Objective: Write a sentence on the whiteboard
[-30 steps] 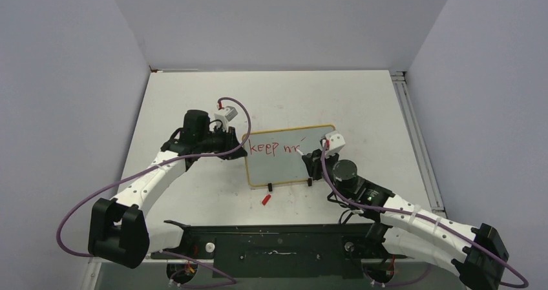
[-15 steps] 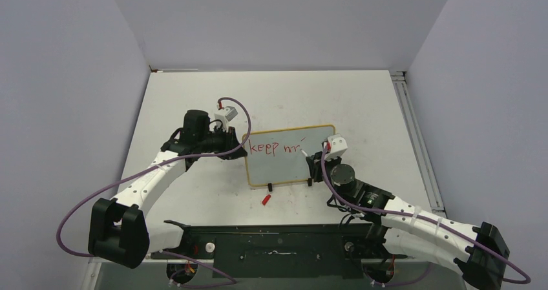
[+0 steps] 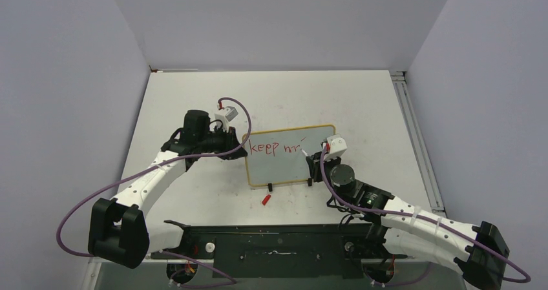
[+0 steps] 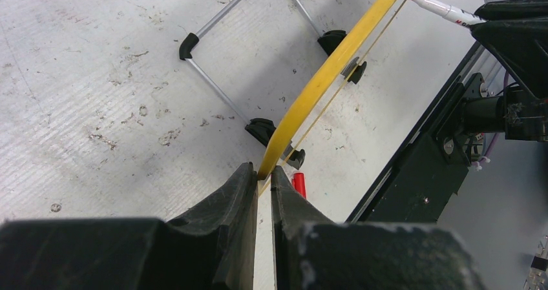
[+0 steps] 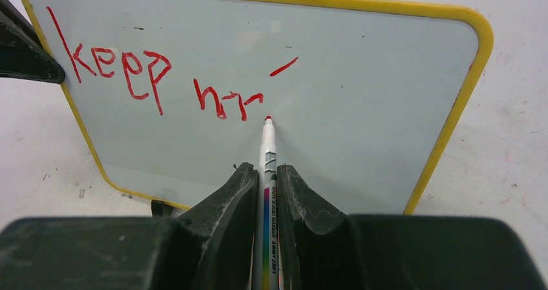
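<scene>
White tabletop (image 3: 291, 96), whiteboard (image 3: 284, 168), sentence (image 3: 274, 148), marker (image 5: 267, 141) in right gripper (image 5: 263, 169): same as before.

The sentence (image 5: 157, 77) on the whiteboard (image 5: 388, 109) is in red handwriting. At the upper left of the right wrist view it reads "keep" — then, to the right, an unfinished word, roughly "m", with a short loose stroke above. At bottom centre, small print runs along the marker (image 5: 267, 167) barrel — "MARKER" is legible, the rest too small.
</scene>
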